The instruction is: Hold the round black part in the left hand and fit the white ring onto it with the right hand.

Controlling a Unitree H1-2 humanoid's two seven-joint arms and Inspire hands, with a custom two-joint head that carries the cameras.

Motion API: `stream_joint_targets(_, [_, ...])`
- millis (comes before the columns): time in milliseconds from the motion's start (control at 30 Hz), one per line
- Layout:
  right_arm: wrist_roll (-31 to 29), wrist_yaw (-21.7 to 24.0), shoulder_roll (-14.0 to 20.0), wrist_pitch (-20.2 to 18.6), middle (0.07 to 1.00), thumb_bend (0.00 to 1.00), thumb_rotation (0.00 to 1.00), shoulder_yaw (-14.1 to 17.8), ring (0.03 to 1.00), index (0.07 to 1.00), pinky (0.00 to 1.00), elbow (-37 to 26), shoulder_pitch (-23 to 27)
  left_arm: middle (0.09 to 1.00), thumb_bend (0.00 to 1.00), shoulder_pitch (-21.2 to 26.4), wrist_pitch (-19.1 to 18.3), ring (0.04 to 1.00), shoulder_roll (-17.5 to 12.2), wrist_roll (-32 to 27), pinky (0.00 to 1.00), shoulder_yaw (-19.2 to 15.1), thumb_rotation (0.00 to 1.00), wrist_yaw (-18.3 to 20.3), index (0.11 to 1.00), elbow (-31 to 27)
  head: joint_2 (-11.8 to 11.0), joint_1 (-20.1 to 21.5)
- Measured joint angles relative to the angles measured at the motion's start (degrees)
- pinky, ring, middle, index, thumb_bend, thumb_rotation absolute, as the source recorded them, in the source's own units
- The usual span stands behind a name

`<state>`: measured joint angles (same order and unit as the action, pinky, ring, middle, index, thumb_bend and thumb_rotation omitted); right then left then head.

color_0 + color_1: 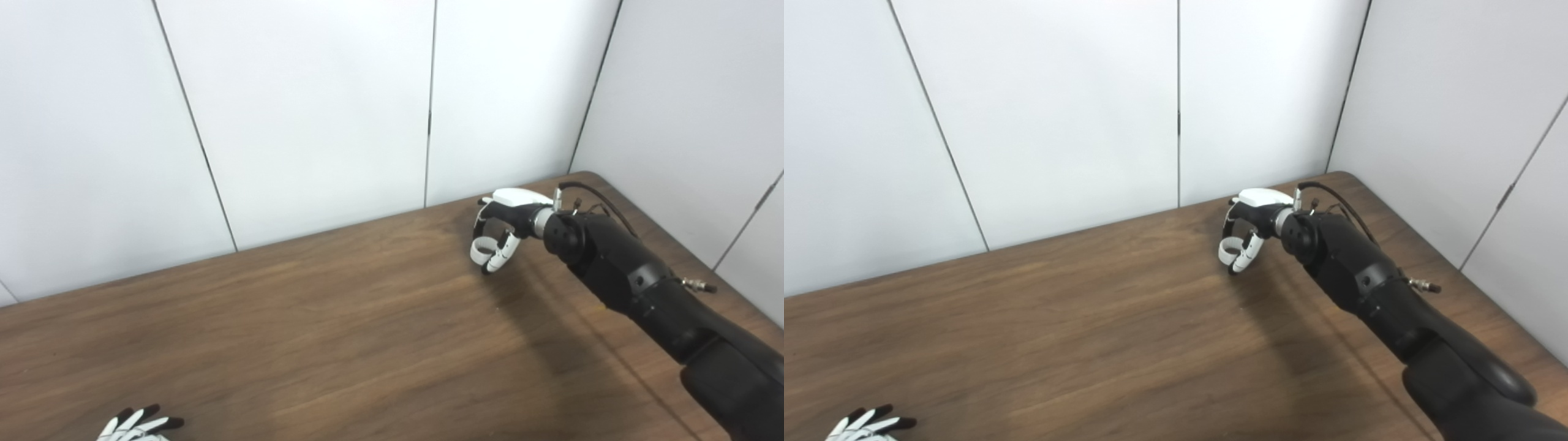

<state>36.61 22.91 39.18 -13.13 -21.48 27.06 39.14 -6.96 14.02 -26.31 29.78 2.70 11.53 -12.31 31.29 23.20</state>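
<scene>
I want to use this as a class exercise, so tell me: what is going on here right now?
A humanoid robot works at a wooden table. Its right hand is stretched out toward the far right corner, fingers curled downward above the tabletop; it holds the white ring. The left hand shows only at the bottom edge, fingers spread and holding nothing. The round black part cannot be made out in either view, so the fitting has not visibly begun.

left eye view: head-high, looking down and forward at the table [343, 343] | right eye view: same aim, slightly rightward | shared: tabletop, wall panels [1053, 122], room corner, both from mid range
</scene>
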Motion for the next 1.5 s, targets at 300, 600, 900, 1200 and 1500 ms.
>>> stream_joint_targets(300, [0.0, 0.1, 0.4, 0.0, 1.000, 1.00, 0.19, -0.2, 1.000, 0.682, 1.00, -0.4, -0.1, 0.817, 0.51, 0.0, 0.0, 0.944, 0.0, 0.0, 1.00, 0.0, 0.04, 0.0, 0.480, 0.0, 0.2, 0.1])
stream_joint_targets(600, [0.0, 0.9, 1.4, -0.2, 1.000, 0.99, 0.19, -0.2, 1.000, 0.696, 1.00, -1.7, -0.8, 0.815, 0.52, 0.0, 0.0, 0.940, 0.0, 0.0, 1.00, -0.1, 0.04, 0.0, 0.480, 0.0, 0.1, 0.3])
stream_joint_targets(900, [0.0, 1.4, 1.7, -0.3, 1.000, 1.00, 0.19, 0.0, 1.000, 0.701, 1.00, -2.4, -1.2, 0.815, 0.52, 0.0, 0.1, 0.941, -0.1, 0.0, 1.00, -0.1, 0.04, 0.0, 0.480, 0.0, 0.2, 0.4])
stream_joint_targets(1200, [-0.1, 1.9, 1.8, -0.9, 1.000, 1.00, 0.17, 0.4, 1.000, 0.706, 1.00, -3.0, -1.6, 0.814, 0.51, 0.0, 0.1, 0.942, -0.1, 0.0, 1.00, -0.1, 0.04, 0.1, 0.480, 0.0, 0.2, 0.4])
stream_joint_targets(1500, [-0.2, 1.9, 1.8, -0.9, 0.997, 0.98, 0.17, 0.4, 1.000, 0.681, 1.00, -3.0, -1.7, 0.815, 0.51, 0.0, 0.1, 0.942, -0.1, 0.0, 1.00, -0.1, 0.04, 0.1, 0.480, 0.0, 0.2, 0.4])
